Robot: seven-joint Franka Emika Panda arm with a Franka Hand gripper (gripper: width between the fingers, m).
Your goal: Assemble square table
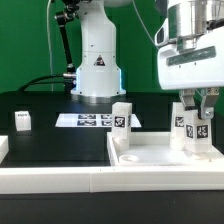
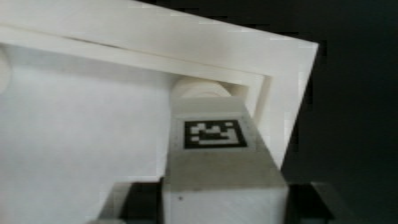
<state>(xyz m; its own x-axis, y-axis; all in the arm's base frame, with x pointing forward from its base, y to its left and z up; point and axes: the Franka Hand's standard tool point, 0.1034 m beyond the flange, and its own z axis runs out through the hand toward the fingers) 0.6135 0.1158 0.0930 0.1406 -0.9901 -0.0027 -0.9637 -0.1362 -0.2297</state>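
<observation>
The white square table top (image 1: pixel 165 156) lies at the exterior view's right, and its raised rim and corner show in the wrist view (image 2: pixel 125 60). One white tagged leg (image 1: pixel 121 116) stands upright at the top's far left corner. My gripper (image 1: pixel 193 118) is shut on another tagged leg (image 1: pixel 190 132), holding it upright over the top's near right corner. In the wrist view this leg (image 2: pixel 215 135) runs between my fingers (image 2: pixel 143 203), with its far end at the inside corner of the rim. A further leg block (image 1: pixel 22 121) lies on the black table at the left.
The marker board (image 1: pixel 88 120) lies flat in front of the robot base (image 1: pixel 96 70). Long white border rails run along the front (image 1: pixel 60 178) and left (image 1: pixel 3 148) edges of the black table.
</observation>
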